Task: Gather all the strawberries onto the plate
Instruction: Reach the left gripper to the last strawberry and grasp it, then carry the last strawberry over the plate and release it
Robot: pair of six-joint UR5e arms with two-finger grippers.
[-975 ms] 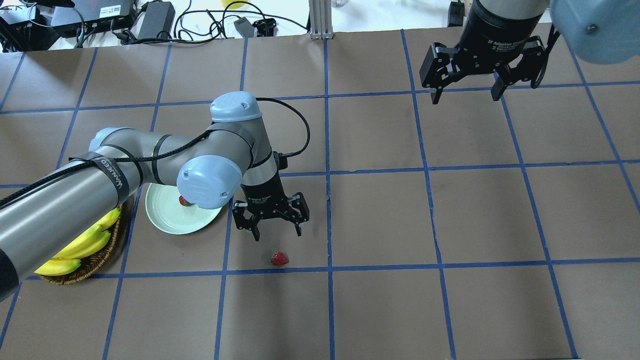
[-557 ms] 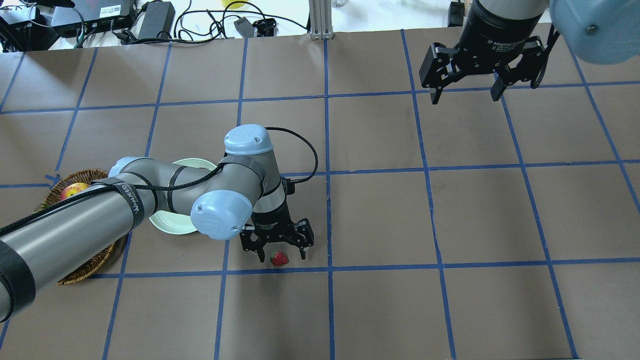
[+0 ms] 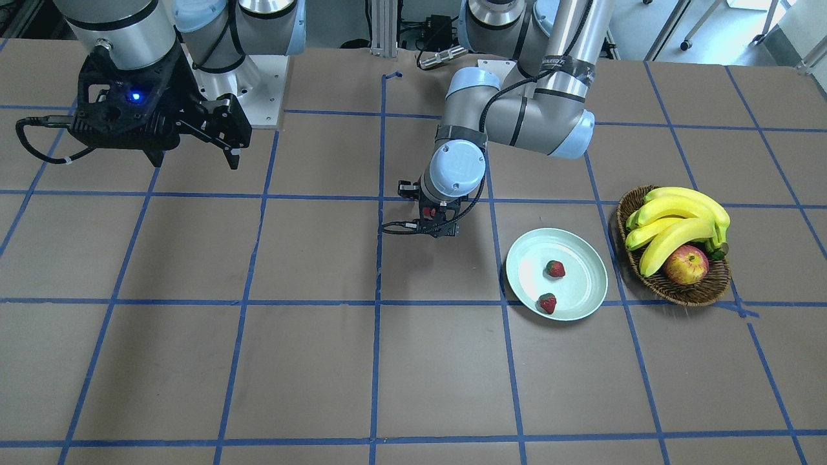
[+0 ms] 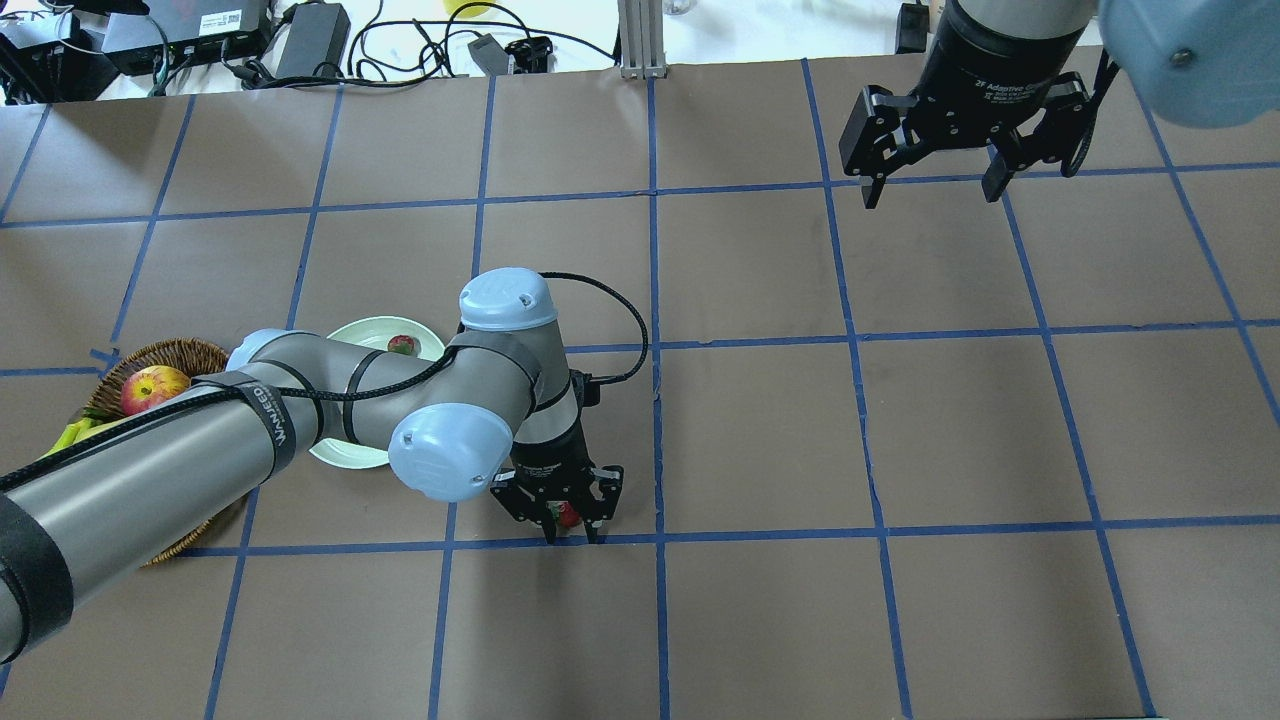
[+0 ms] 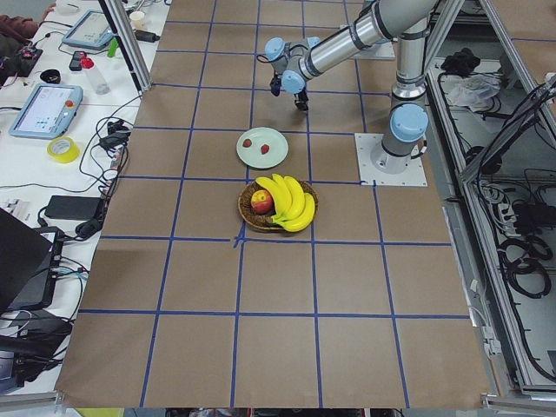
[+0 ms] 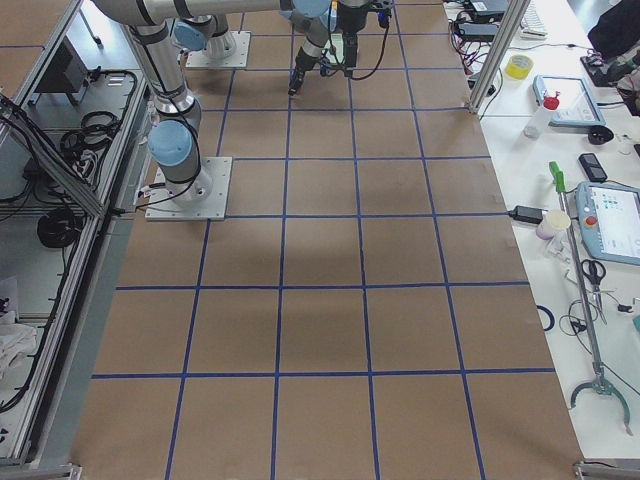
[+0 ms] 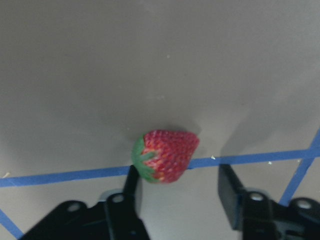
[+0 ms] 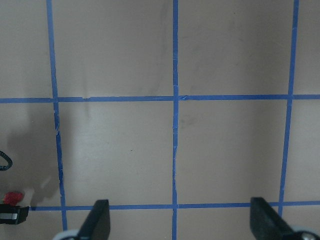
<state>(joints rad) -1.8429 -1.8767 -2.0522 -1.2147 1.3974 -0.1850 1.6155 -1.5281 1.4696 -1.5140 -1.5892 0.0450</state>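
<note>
While the left gripper (image 4: 572, 530) stands open over the table (image 4: 760, 430), a strawberry (image 7: 165, 155) lies between its fingers (image 7: 131, 186).
The strawberry's long axis runs across the gap, green cap just beside one finger, tip aimed at the other, apart from it. The right gripper (image 4: 931, 197) hangs open, well away.

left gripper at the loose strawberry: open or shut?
Open. The left gripper straddles the strawberry lying on the tape line; the wrist view shows a bare gap between berry and one finger.
</note>
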